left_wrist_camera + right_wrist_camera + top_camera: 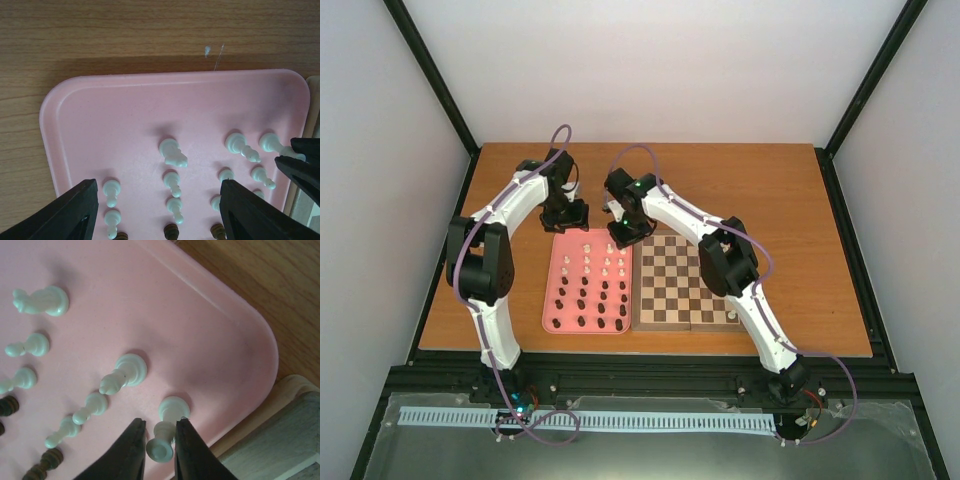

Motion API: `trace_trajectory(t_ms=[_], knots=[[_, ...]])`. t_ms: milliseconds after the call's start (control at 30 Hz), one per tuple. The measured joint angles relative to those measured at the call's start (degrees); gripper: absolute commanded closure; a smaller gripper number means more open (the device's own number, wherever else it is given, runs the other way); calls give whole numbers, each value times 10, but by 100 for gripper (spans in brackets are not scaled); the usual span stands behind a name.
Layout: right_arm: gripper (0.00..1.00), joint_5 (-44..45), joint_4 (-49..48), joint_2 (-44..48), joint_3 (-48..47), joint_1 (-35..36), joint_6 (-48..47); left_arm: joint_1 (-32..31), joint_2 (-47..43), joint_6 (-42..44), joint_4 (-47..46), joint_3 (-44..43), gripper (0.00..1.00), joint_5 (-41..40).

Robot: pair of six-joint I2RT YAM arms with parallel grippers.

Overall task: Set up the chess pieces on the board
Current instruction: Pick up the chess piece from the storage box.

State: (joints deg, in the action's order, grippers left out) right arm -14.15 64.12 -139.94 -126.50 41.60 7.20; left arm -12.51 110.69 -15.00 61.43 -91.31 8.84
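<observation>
I look down from the top camera. The pink tray (548, 312) sits on the wooden surface (790, 220), in the middle of the picture. The board (670, 282) lies just to its right, and their edges touch. Most of the chess pieces (588, 262) stand in rows on the tray. The white ones are in the upper rows and the dark pieces (582, 303) are in the lower rows. One small white figure (731, 316) stands on the board in its lower right corner. The other squares I can see are bare, but the right arm hides some of them.

Both arms reach over the top edge of the tray. The left tool (565, 215) hangs over the upper left part. In its own camera the left tool (157, 186) has its two fingers (75, 212) wide apart, with nothing between them. White pieces stand below it, and a little horse (173, 153) is in the middle of that picture.

The right tool (620, 236) is at the upper right corner of the tray. In its own camera, near the bottom middle, the right tool (160, 424) is closing around one white piece (173, 410). One dark finger (131, 450) stands on each side of the piece's thin middle, not yet tight against it. The piece's round foot shows just above the fingertips, close to the tray's rounded corner.
</observation>
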Motion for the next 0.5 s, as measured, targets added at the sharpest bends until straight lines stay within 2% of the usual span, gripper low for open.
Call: trace_trajectory(t_ms=[233, 500], knots=[[97, 2, 6, 0, -1, 0, -4, 0, 5, 0, 0, 0, 25, 0], [97, 42, 5, 12, 2, 1, -4, 0, 6, 0, 0, 0, 25, -1]])
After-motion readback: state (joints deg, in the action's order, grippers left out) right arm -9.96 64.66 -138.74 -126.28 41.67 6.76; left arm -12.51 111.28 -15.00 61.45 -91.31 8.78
